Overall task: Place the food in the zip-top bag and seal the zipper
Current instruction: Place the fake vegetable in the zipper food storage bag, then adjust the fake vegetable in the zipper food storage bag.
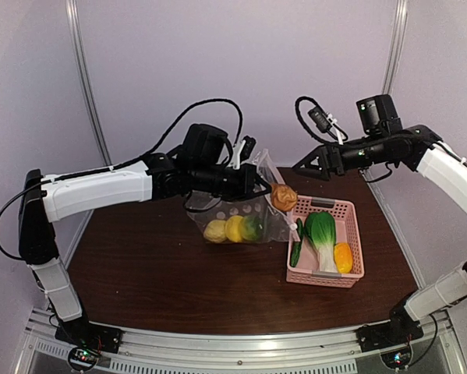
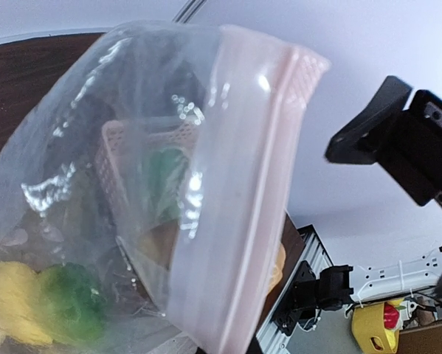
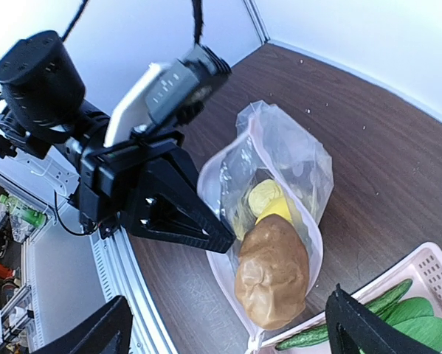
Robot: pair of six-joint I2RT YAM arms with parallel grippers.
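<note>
- The zip-top bag [image 1: 245, 209] hung open-mouthed, its lower end on the worktop [image 1: 155, 273] just left of the pink basket [image 1: 350, 209].
- Yellow lemons [image 1: 225, 230] and a green piece [image 1: 252, 227] sat in its bottom, and a brown bread piece [image 1: 284, 196] lay in its mouth.
- The bok choy [image 1: 322, 234], green vegetable [image 1: 296, 251] and orange-yellow piece [image 1: 343, 257] lay in the basket, unbagged.
- The zipper [image 2: 257, 184] was unsealed, so the task looked about half done.
- The left tool [image 1: 252, 183] pinched the bag's upper edge, its arm stretched across from the left.
- The right tool [image 1: 303, 166] hovered above the bread with its fingers spread wide and empty.
</note>
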